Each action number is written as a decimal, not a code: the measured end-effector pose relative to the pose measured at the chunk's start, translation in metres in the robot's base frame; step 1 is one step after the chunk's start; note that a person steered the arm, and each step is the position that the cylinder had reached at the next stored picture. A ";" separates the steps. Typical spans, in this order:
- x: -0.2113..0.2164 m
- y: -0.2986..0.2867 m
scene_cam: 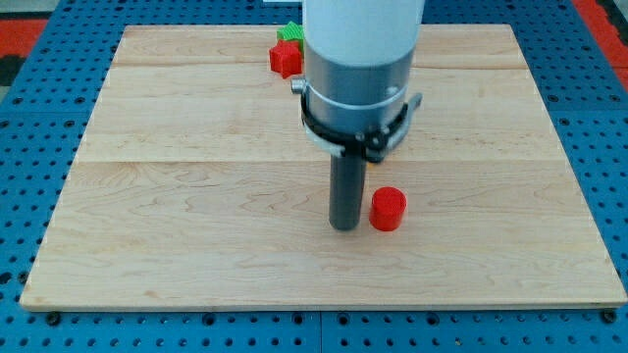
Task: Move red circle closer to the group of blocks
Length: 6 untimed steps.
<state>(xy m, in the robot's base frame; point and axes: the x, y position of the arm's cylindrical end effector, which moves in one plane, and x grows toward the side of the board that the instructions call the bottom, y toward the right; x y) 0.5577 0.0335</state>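
Observation:
The red circle (388,208), a short red cylinder, stands on the wooden board (196,196) right of centre, toward the view's bottom. My tip (344,226) rests on the board just left of it, nearly touching its left side. A red star-like block (286,58) sits near the view's top, left of the arm. A green block (291,33) sits just above it at the board's top edge, partly hidden by the arm's body (360,59). Anything else behind the arm is hidden.
The board lies on a blue perforated table (39,108). A red area shows at the view's top left corner (20,29) and top right corner (603,20). The arm's wide grey body covers the top middle of the board.

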 end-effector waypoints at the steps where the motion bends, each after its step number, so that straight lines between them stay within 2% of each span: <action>1: 0.037 0.045; 2: 0.021 0.098; 3: -0.021 0.058; 4: -0.043 -0.005; 5: -0.044 -0.015; 6: -0.013 -0.001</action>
